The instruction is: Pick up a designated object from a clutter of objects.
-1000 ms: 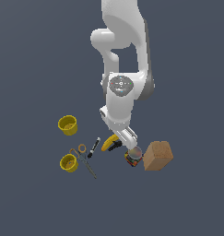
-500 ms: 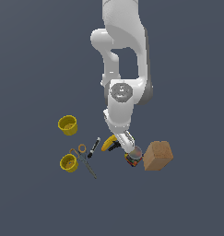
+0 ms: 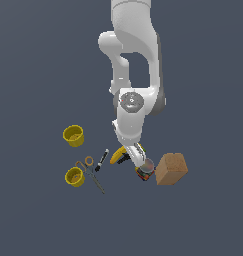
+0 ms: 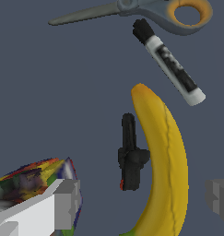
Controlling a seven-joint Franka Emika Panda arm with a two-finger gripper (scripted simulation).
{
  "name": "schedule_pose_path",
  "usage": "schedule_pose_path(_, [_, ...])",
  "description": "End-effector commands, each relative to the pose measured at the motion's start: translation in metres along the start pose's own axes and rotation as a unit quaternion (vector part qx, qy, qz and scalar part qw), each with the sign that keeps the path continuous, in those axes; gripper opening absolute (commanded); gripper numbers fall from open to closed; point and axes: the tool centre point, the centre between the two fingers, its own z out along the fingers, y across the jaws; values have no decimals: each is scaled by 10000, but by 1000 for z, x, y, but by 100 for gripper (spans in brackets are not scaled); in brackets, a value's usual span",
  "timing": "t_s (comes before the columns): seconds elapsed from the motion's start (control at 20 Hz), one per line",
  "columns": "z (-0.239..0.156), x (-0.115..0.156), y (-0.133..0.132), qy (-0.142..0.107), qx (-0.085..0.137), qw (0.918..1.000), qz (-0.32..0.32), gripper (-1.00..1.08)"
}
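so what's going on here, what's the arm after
A single simulated robot arm is low over a clutter of small items. Its open gripper straddles both a small black piece and the banana lying right beside it; nothing is gripped yet. The black-and-white marker and the scissors lie just beyond. In the exterior view, a multicoloured jar, a tan box and two yellow cups sit around them.

We see the small black piece [image 4: 130,156] lying right alongside the banana [image 4: 162,161], w/ the marker [image 4: 170,63] and scissors [image 4: 145,10] further off. The end effector [image 4: 143,200] fingers [image 4: 65,203] stand spread apart, black piece and banana between them. Multicolored jar [image 4: 32,182] sits partly behind one finger.
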Motion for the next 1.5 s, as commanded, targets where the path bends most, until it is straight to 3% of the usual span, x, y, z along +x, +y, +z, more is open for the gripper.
schedule_pose_path(0.0, [7, 0, 1, -1, -4, 10000, 4, 100])
schedule_pose_path(0.6, [46, 0, 0, 0, -2, 10000, 20, 100])
schedule_pose_path(0.65, [46, 0, 0, 0, -2, 10000, 20, -100])
schedule_pose_path(1.45, [27, 3, -5, 23, 69, 10000, 9, -100])
